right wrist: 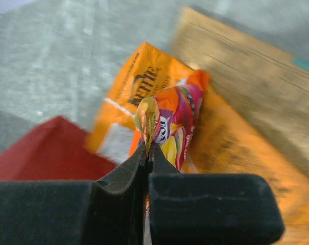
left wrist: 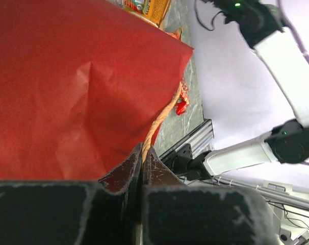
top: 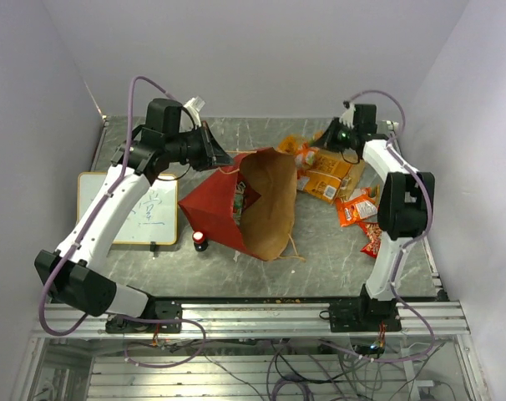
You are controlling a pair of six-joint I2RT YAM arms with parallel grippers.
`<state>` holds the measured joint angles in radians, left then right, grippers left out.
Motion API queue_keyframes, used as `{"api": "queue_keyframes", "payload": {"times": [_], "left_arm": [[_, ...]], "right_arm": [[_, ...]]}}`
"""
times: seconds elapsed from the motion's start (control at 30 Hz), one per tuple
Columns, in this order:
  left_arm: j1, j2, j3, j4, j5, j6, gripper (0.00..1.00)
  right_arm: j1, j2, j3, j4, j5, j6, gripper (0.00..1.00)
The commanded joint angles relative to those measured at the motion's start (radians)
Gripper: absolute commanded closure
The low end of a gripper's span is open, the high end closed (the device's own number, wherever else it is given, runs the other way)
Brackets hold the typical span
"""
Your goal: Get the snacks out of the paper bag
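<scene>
The paper bag (top: pixel 211 207) lies slumped on the middle of the table (top: pixel 320 261), red outside turned to my left arm, brown kraft inside gaping on the right. Around it: a white board (top: pixel 144 209) with writing lies flat to the left, under my left arm and apart from the bag. A small red-and-black cylinder (top: pixel 200 241) stands just beside the bag's near left corner. Off the bag's right side the snacks crowd the table. A large orange bag (top: pixel 330 177) lies nearest the mouth, and red and orange chip bags (top: pixel 356 209) lie nearer my right arm's base. A greenish pack (top: pixel 239 200) shows inside the bag's mouth.

My left claw (left wrist: pixel 143 152) sits at the bag's far left upper edge, fingers pressed together on the thin cord handle (left wrist: pixel 162 115), the red paper wall filling the space right before it. My right claw (right wrist: pixel 147 150) is beyond the bag's far right corner, above the large orange bag and apart from the paper. It is clamped on the crimped edge of a colourful packet (right wrist: pixel 172 122), which hangs from its tips.
</scene>
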<state>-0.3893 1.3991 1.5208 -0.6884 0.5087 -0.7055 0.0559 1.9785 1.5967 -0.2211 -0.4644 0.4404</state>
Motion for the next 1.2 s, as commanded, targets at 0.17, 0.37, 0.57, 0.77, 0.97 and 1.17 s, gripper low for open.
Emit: {"api": "queue_keyframes", "payload": {"times": [0.17, 0.37, 0.57, 0.77, 0.97, 1.17], "left_arm": [[0.004, 0.003, 0.006, 0.061, -0.034, -0.011, 0.88], [0.003, 0.048, 0.055, 0.046, -0.054, 0.013, 0.88], [0.003, 0.003, -0.007, 0.113, -0.069, -0.023, 0.85], [0.003, -0.004, -0.029, 0.155, -0.083, -0.025, 0.86], [0.003, -0.019, -0.040, 0.169, -0.053, -0.053, 0.92], [0.004, -0.035, -0.069, 0.201, -0.016, -0.124, 0.93]], "right_arm": [[-0.188, 0.114, -0.162, -0.026, -0.088, -0.096, 1.00], [-0.205, 0.179, -0.091, -0.120, 0.001, -0.180, 1.00], [-0.214, 0.153, -0.084, -0.122, -0.018, -0.166, 0.83], [-0.214, 0.074, -0.110, -0.105, -0.048, -0.135, 0.53], [-0.198, -0.029, -0.187, -0.040, -0.077, -0.110, 0.41], [-0.179, -0.148, -0.220, -0.036, -0.053, -0.108, 0.37]]}}
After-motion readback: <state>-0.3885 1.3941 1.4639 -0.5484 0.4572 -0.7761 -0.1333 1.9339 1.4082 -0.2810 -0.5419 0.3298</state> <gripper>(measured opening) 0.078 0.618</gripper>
